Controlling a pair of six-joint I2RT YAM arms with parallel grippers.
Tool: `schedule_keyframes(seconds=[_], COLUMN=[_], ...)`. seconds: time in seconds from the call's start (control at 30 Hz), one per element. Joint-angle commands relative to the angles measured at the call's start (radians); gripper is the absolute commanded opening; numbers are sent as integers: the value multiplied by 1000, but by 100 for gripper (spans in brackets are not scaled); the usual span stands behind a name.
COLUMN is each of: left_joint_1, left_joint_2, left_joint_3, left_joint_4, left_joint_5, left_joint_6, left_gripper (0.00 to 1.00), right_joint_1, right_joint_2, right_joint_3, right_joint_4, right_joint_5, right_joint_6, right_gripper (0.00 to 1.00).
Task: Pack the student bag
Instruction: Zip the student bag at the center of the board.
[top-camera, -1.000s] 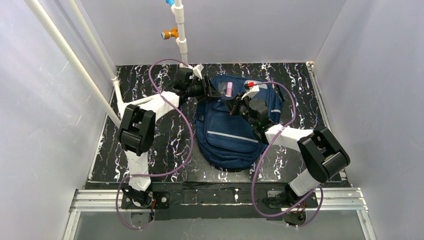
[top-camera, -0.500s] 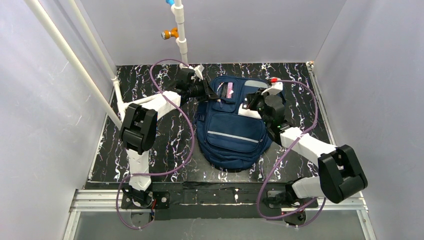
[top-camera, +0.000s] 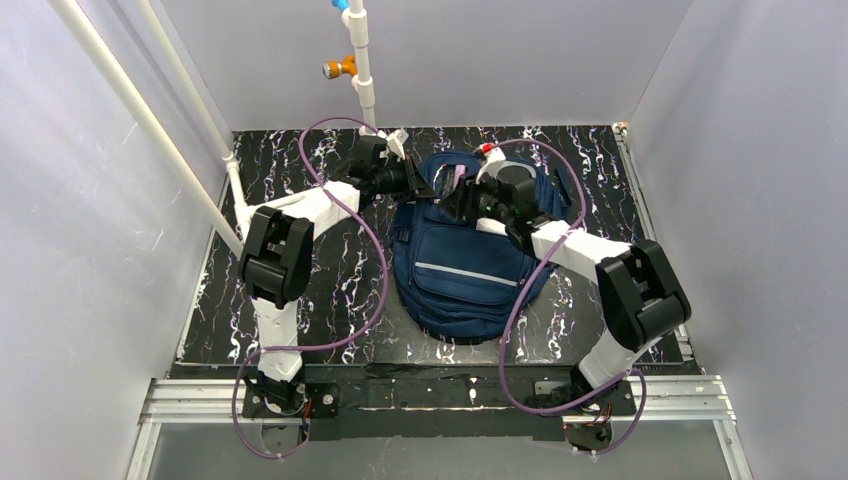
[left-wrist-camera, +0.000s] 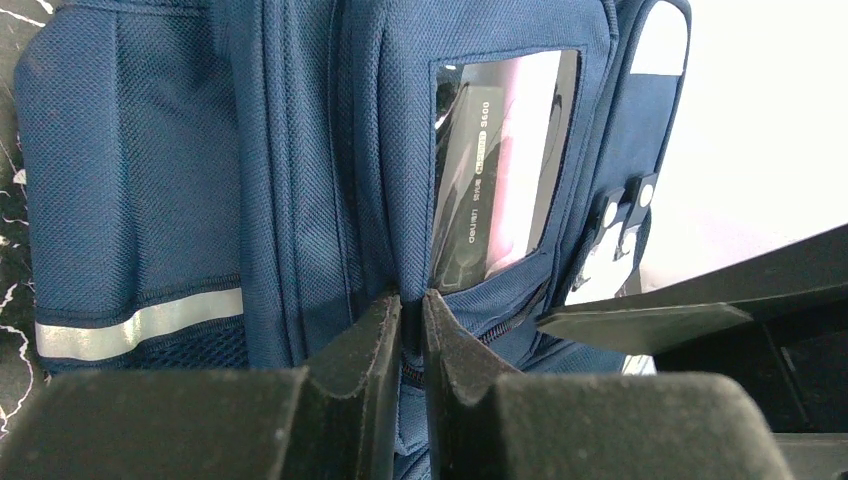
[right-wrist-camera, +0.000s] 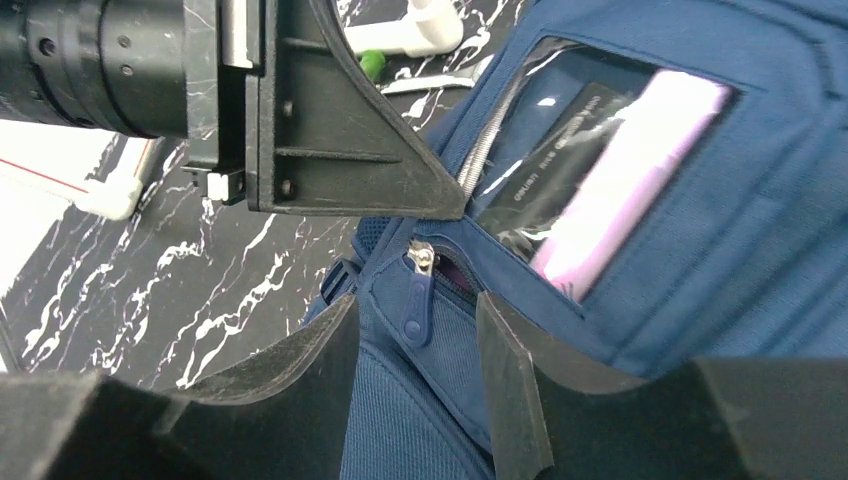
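Observation:
The student bag (top-camera: 460, 265), navy blue with a reflective strip, lies in the middle of the table. Its clear pocket window (left-wrist-camera: 500, 170) shows a pink item and a dark printed one inside. My left gripper (left-wrist-camera: 412, 300) is shut on a fold of the bag's fabric just below the window's corner. My right gripper (right-wrist-camera: 415, 315) stands open over the same pocket, its fingers on either side of the blue zipper pull (right-wrist-camera: 417, 300) without pinching it. In the top view both grippers meet at the bag's far end, left gripper (top-camera: 425, 190) and right gripper (top-camera: 455, 205).
The black marbled tabletop (top-camera: 300, 300) is walled in by grey panels. White pipes (top-camera: 150, 110) slant along the left wall. A pipe with an orange fitting (top-camera: 345, 68) hangs at the back. Purple cables (top-camera: 375, 270) loop beside each arm.
My right arm swung out to the bag's right side, then came back left to the window pocket, and its jaws opened. The left arm stayed at the pocket.

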Motion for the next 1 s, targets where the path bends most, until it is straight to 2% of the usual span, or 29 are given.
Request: schedule_keyframes(seconds=[0.0, 0.43, 0.47, 0.5, 0.57, 0.6, 0.7, 0.93, 0.97], left_joint_1=[10, 10, 10, 10, 10, 12, 20, 23, 24], left_joint_2=[-53, -62, -63, -65, -66, -66, -65, -74, -76], left_joint_3=[-19, -18, -20, -22, -24, -24, -29, -38, -41], left_joint_4=[-48, -53, -55, -56, -70, -82, -91, -91, -91], left_joint_5=[23, 29, 27, 21, -2, -15, -45, -61, -52], left_joint_6=[28, -6, -6, -6, -2, -1, -6, 4, 2], left_gripper=[0, 0, 0, 0, 0, 0, 0, 0, 0], right_joint_1=[41, 184, 193, 197, 198, 198, 197, 160, 159], right_joint_2=[56, 117, 125, 131, 142, 141, 129, 73, 57], right_joint_3=[109, 201, 209, 219, 241, 244, 237, 204, 184], right_joint_4=[-83, -272, -281, -295, -330, -335, -348, -366, -332], right_joint_5=[-29, 343, 364, 382, 419, 438, 492, 426, 400], right_joint_6=[-50, -288, -299, -306, -311, -312, -308, -259, -229], right_gripper=[54, 49, 46, 39, 19, 13, 2, 2, 14])
